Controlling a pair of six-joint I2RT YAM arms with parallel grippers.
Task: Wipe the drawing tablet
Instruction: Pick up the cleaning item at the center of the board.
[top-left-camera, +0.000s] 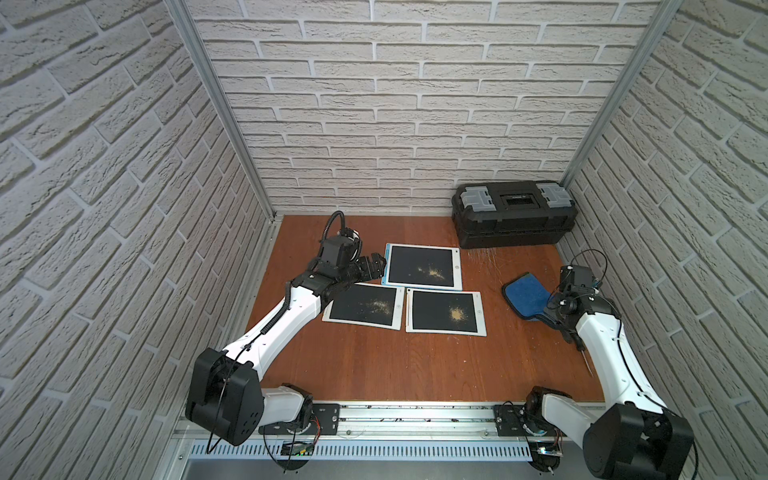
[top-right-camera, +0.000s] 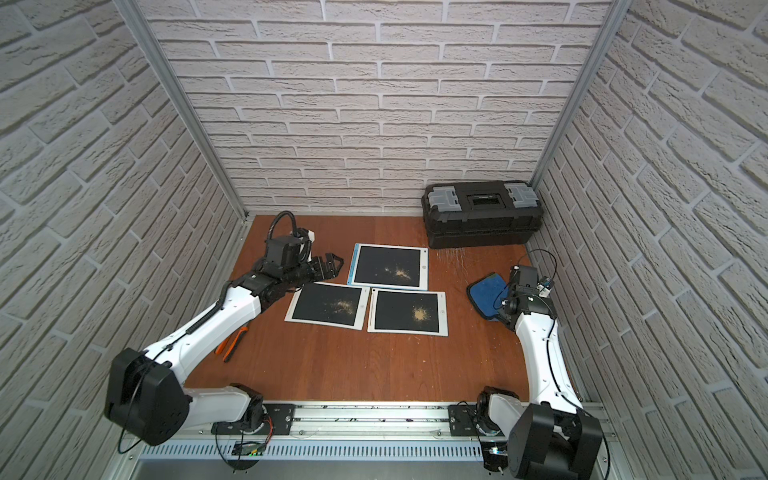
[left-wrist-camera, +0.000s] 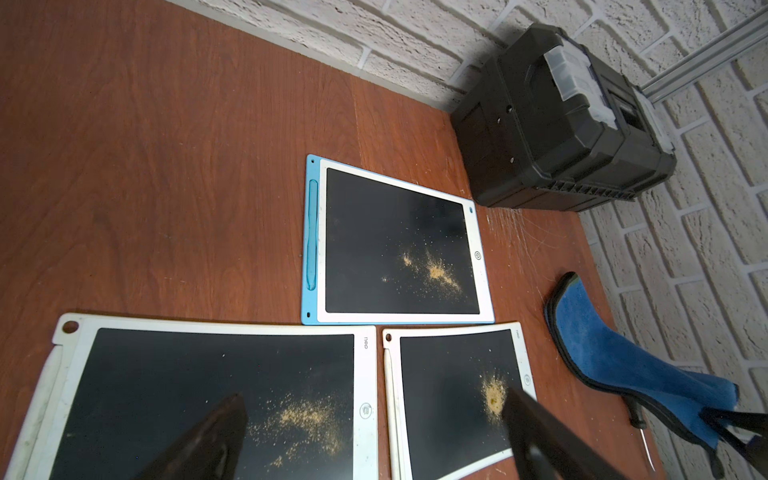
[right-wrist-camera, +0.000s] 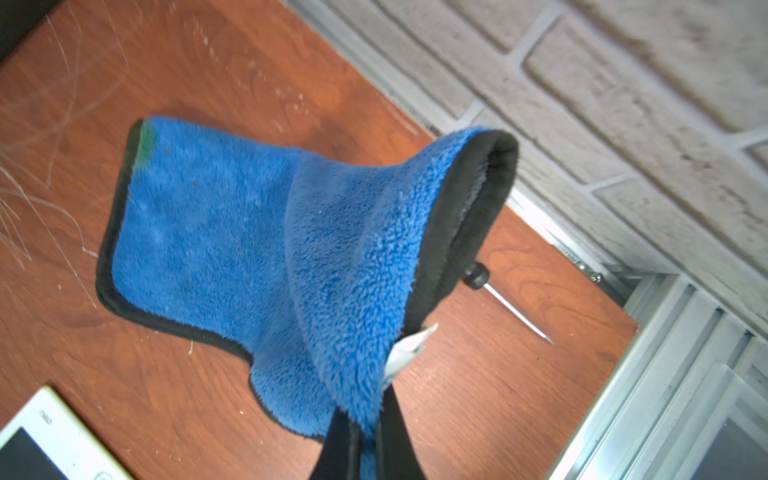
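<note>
Cloth (right-wrist-camera: 232, 232) pinched in right gripper (right-wrist-camera: 365, 419), one end raised off table (top-left-camera: 374, 365) near right wall; left gripper (top-left-camera: 374, 266) spread wide beside 3 powder-dusted tablets (top-left-camera: 424, 266) mid-table

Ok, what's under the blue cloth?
A thin metal shaft with a black collar, likely a screwdriver, pokes out from beneath the blue cloth; its handle is hidden by the cloth.

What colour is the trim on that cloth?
Black, edging a blue cloth; it shows best in the right wrist view.
</note>
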